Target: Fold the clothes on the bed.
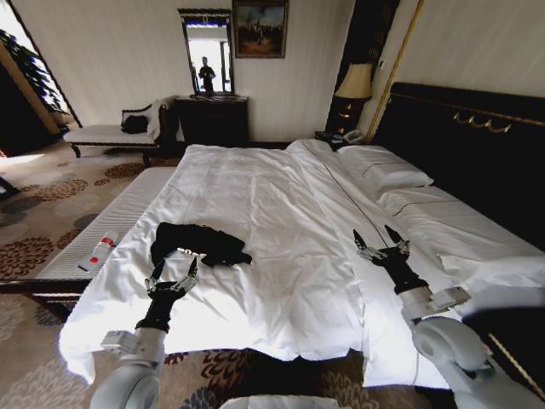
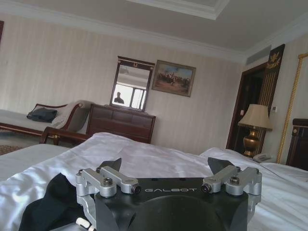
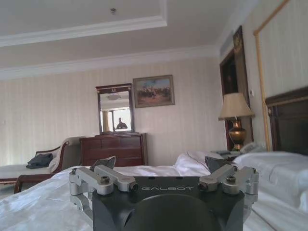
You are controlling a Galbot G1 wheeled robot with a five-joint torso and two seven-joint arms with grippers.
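The clothes, a black T-shirt, lie crumpled in a heap on the white duvet of the bed, near its foot on the left side. My left gripper hovers open just short of the heap, on the side nearer me; in the left wrist view the black fabric lies beside the open left gripper. Far to the right, over the white sheet, my right gripper is open and holds nothing, as the right wrist view of that gripper also shows.
A white-cushioned bench with a small white-and-red tube stands along the bed's left side. Pillows and the dark headboard are at the right. A chaise, dresser and lamp line the far wall.
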